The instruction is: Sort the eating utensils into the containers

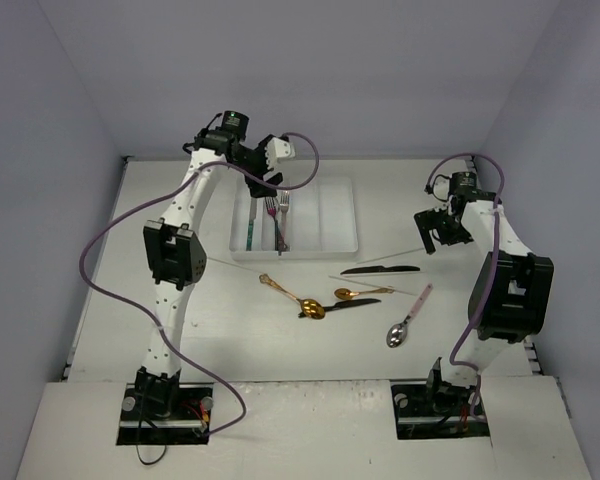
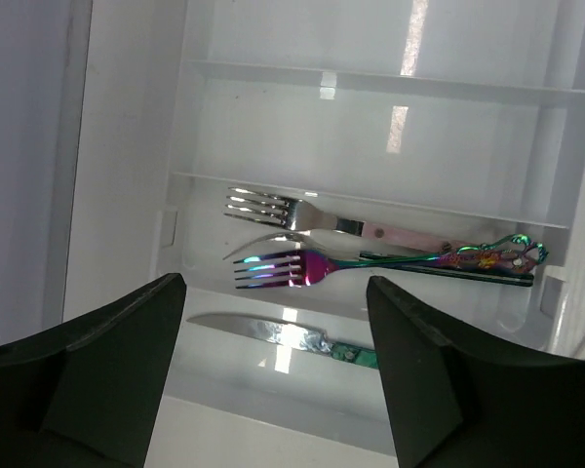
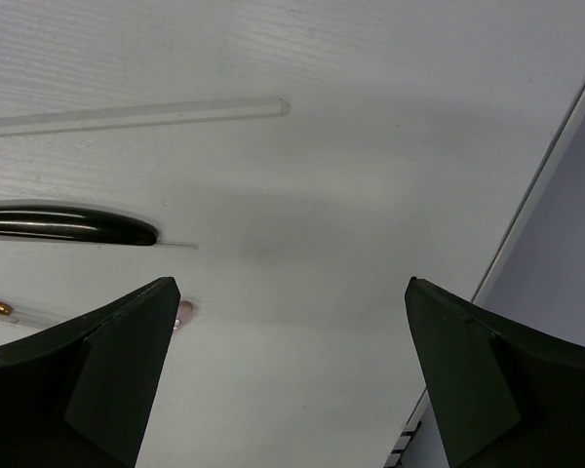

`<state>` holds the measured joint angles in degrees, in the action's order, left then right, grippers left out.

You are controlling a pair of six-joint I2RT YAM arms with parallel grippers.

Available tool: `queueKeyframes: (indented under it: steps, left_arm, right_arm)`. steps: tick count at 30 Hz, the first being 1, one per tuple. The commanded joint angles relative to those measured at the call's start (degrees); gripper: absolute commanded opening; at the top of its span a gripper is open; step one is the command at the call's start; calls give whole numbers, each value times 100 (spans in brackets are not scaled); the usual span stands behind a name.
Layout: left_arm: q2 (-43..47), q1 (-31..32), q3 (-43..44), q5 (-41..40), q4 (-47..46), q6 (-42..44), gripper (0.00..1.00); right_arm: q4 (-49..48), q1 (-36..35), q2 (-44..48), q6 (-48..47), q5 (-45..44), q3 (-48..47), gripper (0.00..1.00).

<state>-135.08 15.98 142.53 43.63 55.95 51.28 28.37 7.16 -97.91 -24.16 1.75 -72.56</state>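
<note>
**Left gripper open over the fork slot; loose cutlery waits below the right one**

The left gripper (image 1: 264, 180) hangs over the white cutlery tray (image 1: 325, 215) with its jaws apart and nothing between them. Directly beneath it, in one compartment, lie a pink-handled fork (image 2: 312, 219) and an iridescent fork (image 2: 292, 268). I take this for the end of a drop. The fingers are already clear of the dividers, so the arm can swing out and knock neither the forks nor the tray.

The right gripper (image 1: 436, 232) is also wide open and empty, poised above the tabletop (image 1: 180, 300). A black knife (image 1: 380, 269) lies just to its side. That thin, flat piece probably calls for a low pinch across the handle.

The overhead view alone shows what is left: gold spoons (image 1: 292, 296) and a pink-handled spoon (image 1: 408, 320) lie loose between the two arms, in front of the tray.

The left wrist view adds what the overhead blurs. The fork tines point the same way, and a teal-handled knife (image 2: 273, 331) sits in the next compartment, nearer the gripper. The right wrist view picks out a pale chopstick (image 3: 136, 115) beyond the knife, which is barely visible from above.
</note>
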Motion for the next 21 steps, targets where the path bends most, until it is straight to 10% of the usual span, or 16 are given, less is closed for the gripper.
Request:
queueKeyframes:
  steps: [1,8,13,21]
  left_arm:
    - [1777,-346,-1225,-225,-2221,-1899,76]
    - [3158,-1137,-2954,-855,-3444,-4658,77]
    - [4667,-1173,-5027,-1323,-3885,-4301,86]
    - [5102,-1141,-5965,-202,-2823,-3667,86]
  right_arm:
    - [77,26,136,-15,122,-248,98]
    - [258,-119,641,-426,214,208,87]
    - [723,-127,2456,-3082,812,1380,85]
    - [1929,-512,4202,-8428,1793,2772,86]
